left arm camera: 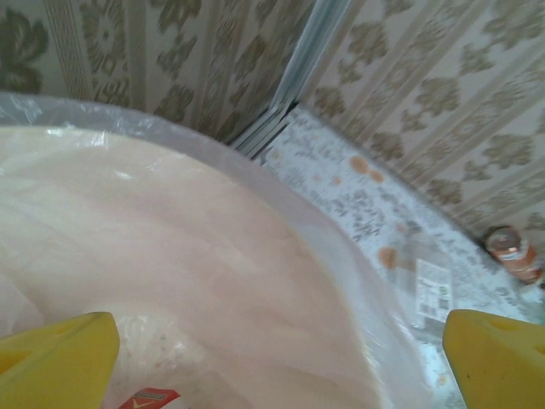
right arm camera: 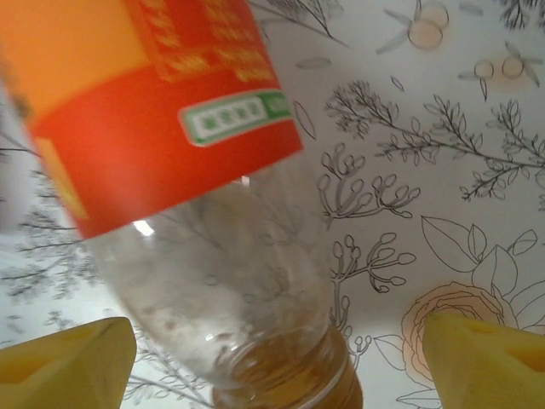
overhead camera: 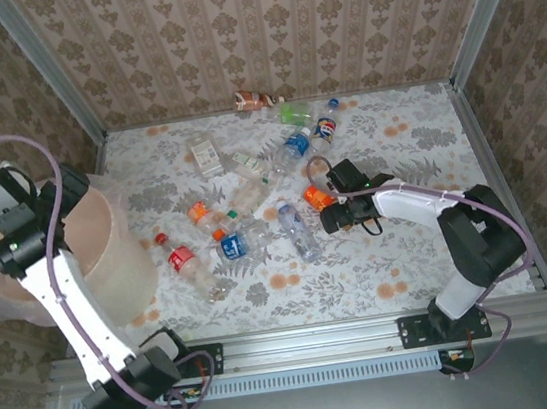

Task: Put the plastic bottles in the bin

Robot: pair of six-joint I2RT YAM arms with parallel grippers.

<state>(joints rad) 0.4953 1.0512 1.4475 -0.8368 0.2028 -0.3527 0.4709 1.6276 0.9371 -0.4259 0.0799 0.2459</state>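
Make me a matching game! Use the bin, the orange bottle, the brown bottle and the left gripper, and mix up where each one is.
Things:
1. bin
2. orange-label bottle
3. brownish bottle
4. left gripper

Places:
A. lying against the far wall
B. between the open fingers of the right gripper
C. at the left side of the table
D. open, above the bin

Pairs: 1-C, 2-B, 3-A, 4-D
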